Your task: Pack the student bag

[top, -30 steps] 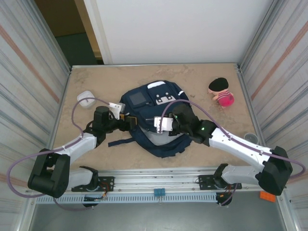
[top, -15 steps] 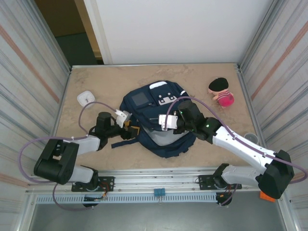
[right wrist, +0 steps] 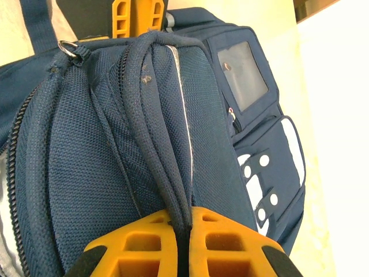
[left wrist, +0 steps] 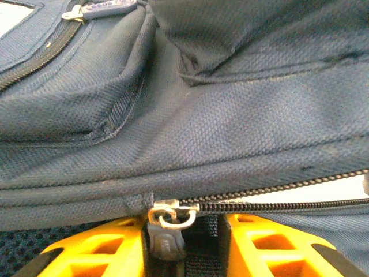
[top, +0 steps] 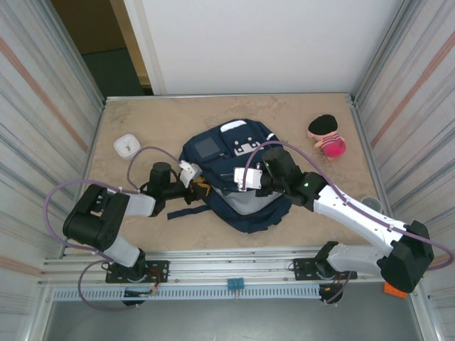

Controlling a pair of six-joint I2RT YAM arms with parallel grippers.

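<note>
Lying at the centre of the table (top: 142,117), the backpack (top: 249,217) has its zipper pull (left wrist: 167,222) between the left gripper's open fingers; the right gripper (right wrist: 181,222) is clenched on the fabric edge of its opening.

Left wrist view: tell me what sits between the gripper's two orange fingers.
In the left wrist view, the student bag's zipper pull: its dark tab hangs between the left gripper's fingers, the metal slider just above them.

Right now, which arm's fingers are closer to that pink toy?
Right. The right fingers pinch the fabric edge of the student bag's opening mid-bag, left of the pink toy; the left fingers sit farther left, at the zipper pull on the bag's edge.
</note>
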